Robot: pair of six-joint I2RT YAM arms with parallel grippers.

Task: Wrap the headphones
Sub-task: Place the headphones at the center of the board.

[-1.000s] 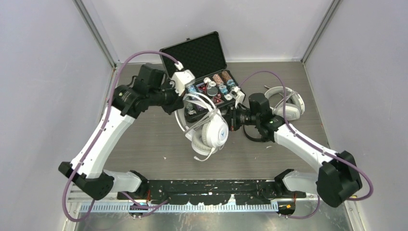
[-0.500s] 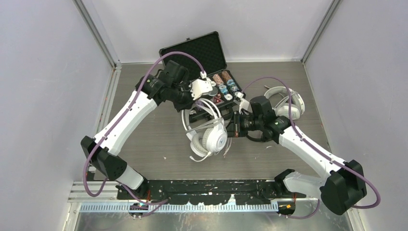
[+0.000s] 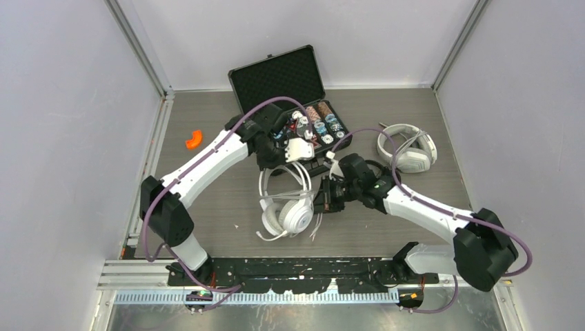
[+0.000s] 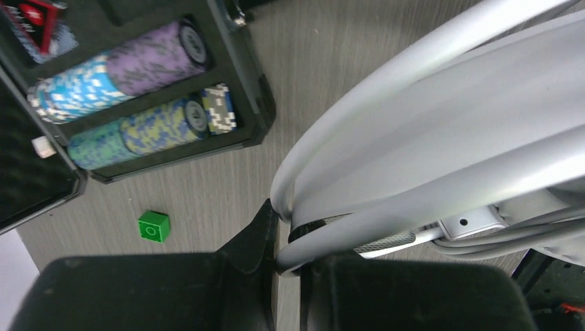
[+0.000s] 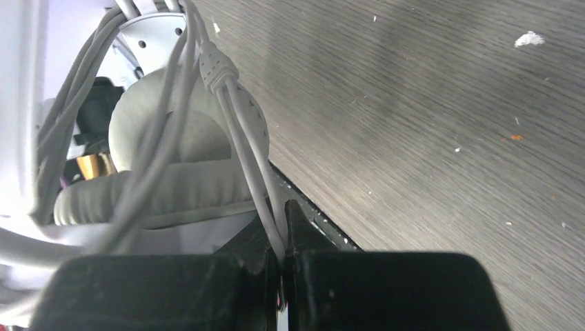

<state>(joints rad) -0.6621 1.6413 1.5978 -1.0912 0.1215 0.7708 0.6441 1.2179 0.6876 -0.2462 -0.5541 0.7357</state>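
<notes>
The white round-cup headphones (image 3: 286,207) hang at the middle of the table, cups toward the near side. My left gripper (image 3: 295,157) is shut on the top of their headband (image 4: 428,138), with the thin outer band pinched at the fingertips (image 4: 286,255). My right gripper (image 3: 325,196) sits just right of the cups and is shut on the white cord (image 5: 255,152), which runs up in loops past a grey ear cushion (image 5: 172,152). A bulky white-grey over-ear pair (image 3: 407,148) lies at the right rear.
An open black case (image 3: 290,86) of poker chips (image 4: 138,69) stands at the back, just behind the left gripper. A small orange piece (image 3: 194,138) lies at the left, and a green block (image 4: 153,226) sits near the case.
The left arm has swung rightward and carried the headphones lower and toward the near side. The right gripper followed toward the near side with the cord. The orange piece is now uncovered.
</notes>
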